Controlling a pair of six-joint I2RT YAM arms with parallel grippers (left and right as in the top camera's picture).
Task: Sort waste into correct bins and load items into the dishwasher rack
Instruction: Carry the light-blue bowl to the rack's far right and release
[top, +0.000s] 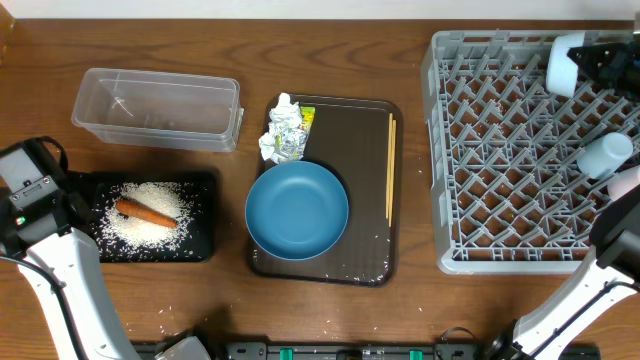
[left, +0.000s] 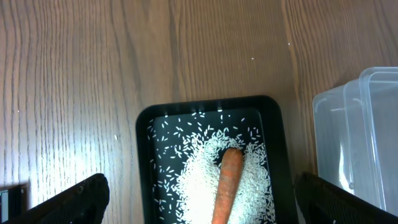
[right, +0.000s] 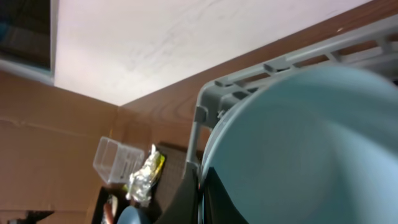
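- Right gripper (right: 202, 186): the lower right of the wrist view is filled by the small light blue bowl (right: 298, 143), whose rim sits against a dark finger. I judge the jaws clamped on that rim. The second finger is visible on the other side of the rim.
- Bowl position: above the far side of the dishwasher rack (top: 520, 150), toward its right corner, not yet seated among the pegs.
- Bowl handling: I judge it rigid, light and smooth. A rim pinch may let it pivot, so I would lower it on edge between peg rows before release.
- Left gripper (left: 202, 186): jaws wide apart, holding nothing, hovering over the black tray (left: 144, 155). The carrot (left: 229, 180) lies there on the rice (left: 193, 180).
- Clear box (top: 155, 105): just behind the black tray. I see nothing in it.
- Crumpled paper (top: 285, 130): at the far-left corner of the brown serving tray (top: 370, 130). It is soft and near weightless and will compress, so I would take it at its bulk.
- Blue plate (top: 297, 210): flat on the same tray, just in front of the paper. It looks stiff and heavier, and the rim is the only purchase.
- Chopsticks (top: 390, 165): along the tray's right side. They are thin and lie flat, so they are hard to get under and liable to roll.
- Cup (top: 605, 155): lying in the rack, right side.
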